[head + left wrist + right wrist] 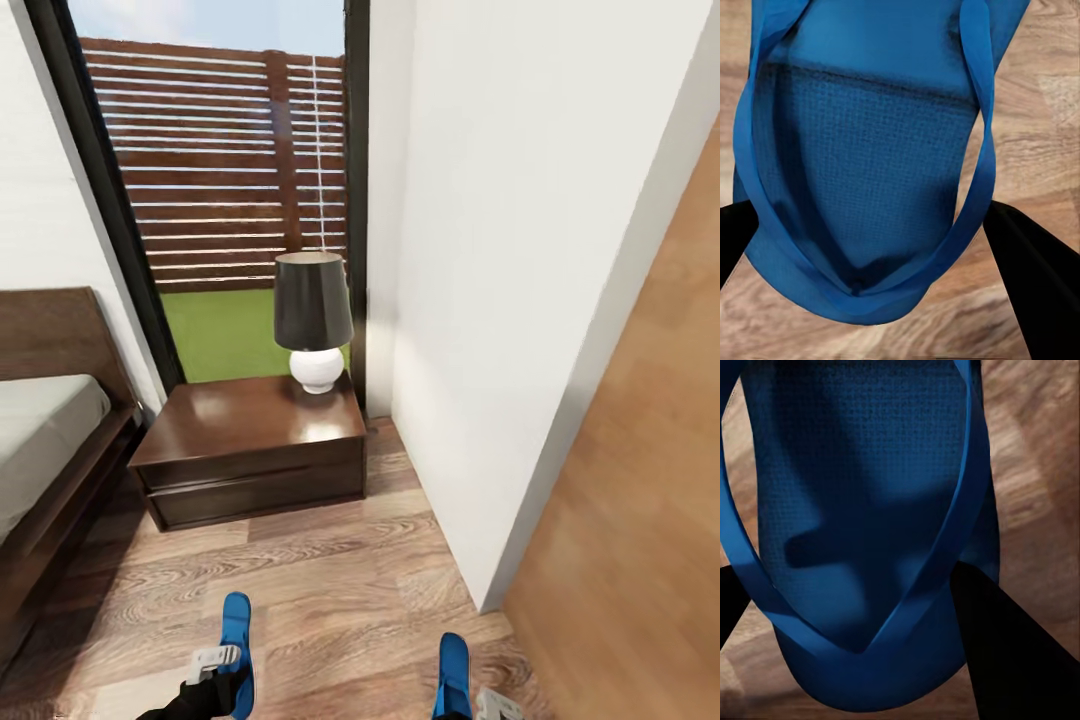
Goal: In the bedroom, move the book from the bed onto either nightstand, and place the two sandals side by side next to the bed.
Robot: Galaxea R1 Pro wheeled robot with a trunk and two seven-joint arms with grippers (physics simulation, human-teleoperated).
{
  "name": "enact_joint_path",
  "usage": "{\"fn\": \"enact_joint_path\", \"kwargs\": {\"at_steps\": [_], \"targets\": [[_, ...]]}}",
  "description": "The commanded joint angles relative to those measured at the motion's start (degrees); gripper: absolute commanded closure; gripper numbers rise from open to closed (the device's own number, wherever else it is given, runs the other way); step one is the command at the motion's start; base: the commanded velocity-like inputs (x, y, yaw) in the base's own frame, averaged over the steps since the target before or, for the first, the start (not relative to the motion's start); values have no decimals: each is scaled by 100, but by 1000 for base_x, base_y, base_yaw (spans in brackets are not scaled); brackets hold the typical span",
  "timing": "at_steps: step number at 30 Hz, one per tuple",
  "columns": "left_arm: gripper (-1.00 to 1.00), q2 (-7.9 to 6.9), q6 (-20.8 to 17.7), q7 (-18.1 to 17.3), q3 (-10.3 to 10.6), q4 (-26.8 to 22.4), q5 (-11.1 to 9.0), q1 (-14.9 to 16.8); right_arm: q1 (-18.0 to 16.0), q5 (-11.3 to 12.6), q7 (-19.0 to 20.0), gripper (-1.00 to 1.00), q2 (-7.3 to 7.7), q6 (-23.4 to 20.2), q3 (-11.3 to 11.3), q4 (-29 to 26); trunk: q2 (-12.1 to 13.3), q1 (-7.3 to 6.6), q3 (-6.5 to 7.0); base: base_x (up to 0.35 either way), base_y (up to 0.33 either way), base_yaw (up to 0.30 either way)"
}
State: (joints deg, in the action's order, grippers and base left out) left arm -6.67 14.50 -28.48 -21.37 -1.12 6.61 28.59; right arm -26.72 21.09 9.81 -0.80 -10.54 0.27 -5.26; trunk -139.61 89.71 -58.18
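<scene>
Facing a corner of the bedroom, the head view is taking in a nightstand (255,445) standing on the wood-plank floor (330,590), with the bed (45,440) just beside it at the left. The bed's dark headboard and a strip of its off-white mattress are showing. A lamp (314,320) with a dark shade and a round white base is sitting on the nightstand's glossy top, toward its back right corner. Behind it a tall dark-framed window (215,190) is showing a slatted fence and grass, and a white wall (500,270) is running along the right.

At the lower edge of the head view, the left claw (215,672) is holding up a bright blue sandal (238,650), and the right claw (470,705) is holding up the other sandal (454,672). The two sandals are well apart from each other, both above the floor, short of the nightstand.

In the left wrist view, the left sandal (870,165) is lying between two dark fingers (1035,277), its strap running across the sole, with floor planks behind. In the right wrist view, the right sandal (862,532) is likewise sitting between dark fingers (1012,652). Each claw is closed onto its sandal, one finger at either edge.
</scene>
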Motion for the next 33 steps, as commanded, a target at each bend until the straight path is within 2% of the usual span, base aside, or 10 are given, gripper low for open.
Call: {"fn": "enact_joint_path", "kwargs": {"at_steps": [1, 8, 18, 22, 33], "targets": [[100, -1, 27, -8, -52, 6, 59, 5, 0, 44, -6, 100, 1, -34, 7, -10, -2, -1, -5, 1, 0, 286], [100, -1, 27, -8, -52, 6, 59, 6, 0, 44, -6, 100, 1, -32, 8, -10, -2, -1, -5, 115, 0, 248], [100, -1, 27, -8, -52, 6, 59, 6, 0, 44, -3, 100, 1, -31, 7, -10, -2, -1, -5, 280, 0, 25], [100, -1, 27, -8, -52, 6, 59, 6, 0, 44, -5, 100, 1, -30, 8, -10, -2, -1, -5, 56, 0, 113], [100, -1, 27, -8, -52, 6, 59, 6, 0, 44, -6, 100, 1, -27, 2, -10, -2, -1, -5, 3, 0, 279]]}}
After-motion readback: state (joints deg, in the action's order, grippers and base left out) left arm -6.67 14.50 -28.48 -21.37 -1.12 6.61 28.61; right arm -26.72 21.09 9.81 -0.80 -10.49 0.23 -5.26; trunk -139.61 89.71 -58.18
